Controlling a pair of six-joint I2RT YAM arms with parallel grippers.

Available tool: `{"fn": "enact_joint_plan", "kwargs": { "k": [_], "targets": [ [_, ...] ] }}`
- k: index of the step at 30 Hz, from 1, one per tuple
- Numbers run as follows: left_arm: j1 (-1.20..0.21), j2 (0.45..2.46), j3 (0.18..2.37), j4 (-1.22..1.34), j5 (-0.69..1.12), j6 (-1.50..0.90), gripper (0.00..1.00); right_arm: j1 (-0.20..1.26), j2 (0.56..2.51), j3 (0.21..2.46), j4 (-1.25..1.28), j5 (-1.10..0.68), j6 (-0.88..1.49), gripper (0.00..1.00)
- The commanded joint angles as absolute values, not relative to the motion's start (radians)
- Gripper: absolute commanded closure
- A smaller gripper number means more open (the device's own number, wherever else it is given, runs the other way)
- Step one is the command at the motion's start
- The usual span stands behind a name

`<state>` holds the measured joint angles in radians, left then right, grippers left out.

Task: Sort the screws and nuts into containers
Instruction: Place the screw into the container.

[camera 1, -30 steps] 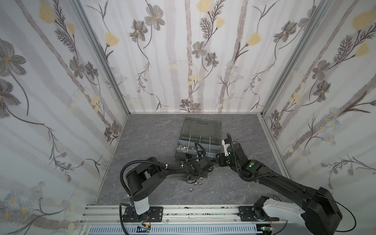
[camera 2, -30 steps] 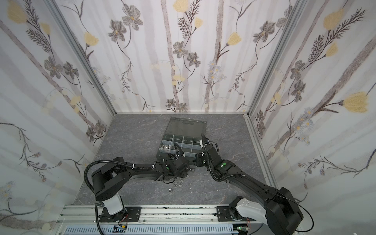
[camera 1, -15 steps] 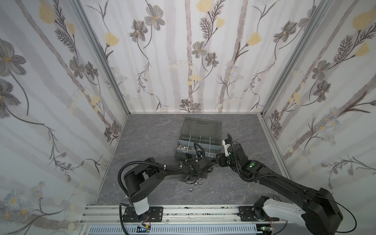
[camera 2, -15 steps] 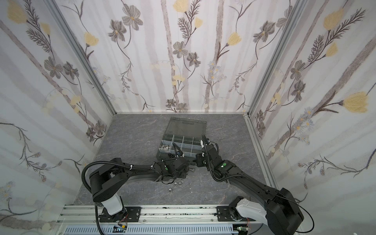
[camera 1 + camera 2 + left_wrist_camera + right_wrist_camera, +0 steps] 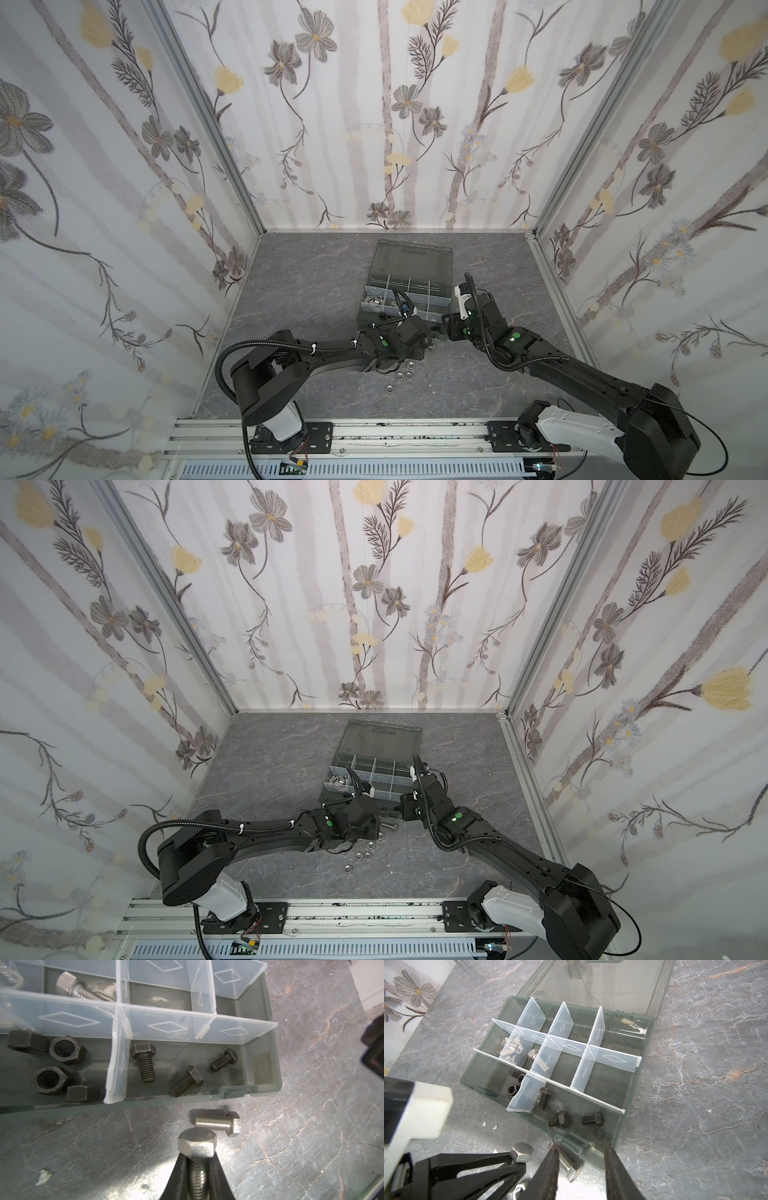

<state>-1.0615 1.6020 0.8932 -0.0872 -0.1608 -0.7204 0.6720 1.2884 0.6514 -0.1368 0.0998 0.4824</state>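
In the last second the left fingers point(image 5: 179, 1172) have closed. They now pinch the threaded shaft of a silver screw point(image 5: 197, 1145), whose hex head stands clear beyond the tips. It is held just in front of the organiser case point(image 5: 276, 1076); I cannot tell whether it touches the grey marbled surface point(image 5: 311, 1105). The right arm has not shifted. The right fingers point(image 5: 550, 1169) stand moderately apart with nothing gripped between them, poised over the case's front latch. A second silver screw point(image 5: 568, 1162) lies flat on the surface just beside the case's front wall. It is partly hidden behind one of the right fingers and lies near the held screw's head.

The case lid point(image 5: 602, 985) is open and laid back flat. In the front row, the wider compartment holds three black screws point(image 5: 145, 1065), each lying apart from the others. The compartment next to it, across a pale divider point(image 5: 116, 1059), holds black nuts point(image 5: 66, 1052). In the row behind, one compartment holds another silver screw point(image 5: 68, 982). Its neighbour holds a heap of shiny silver pieces point(image 5: 510, 1049), too jumbled behind the divider to name.

In both top views a few silver nuts point(image 5: 404, 375) point(image 5: 363, 855) lie loose on the surface, close together. They sit on the robot-base side of the left arm's wrist.
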Motion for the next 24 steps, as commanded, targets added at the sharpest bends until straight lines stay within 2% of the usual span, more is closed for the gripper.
{"fn": "enact_joint_plan", "kwargs": {
  "k": [1,13,24],
  "targets": [
    [-1.059,1.568,0.917,-0.078,-0.173,-0.687,0.86,0.672,1.290,0.650,-0.104,0.091,0.491,0.63],
    [-0.916,1.486,0.967,-0.078,-0.182,-0.627,0.86,0.671,1.278,0.644,-0.106,0.091,0.491,0.63],
    [-0.750,1.658,1.099,-0.078,-0.130,-0.568,0.86,0.669,1.270,0.646,-0.113,0.091,0.491,0.63]
  ]
}}
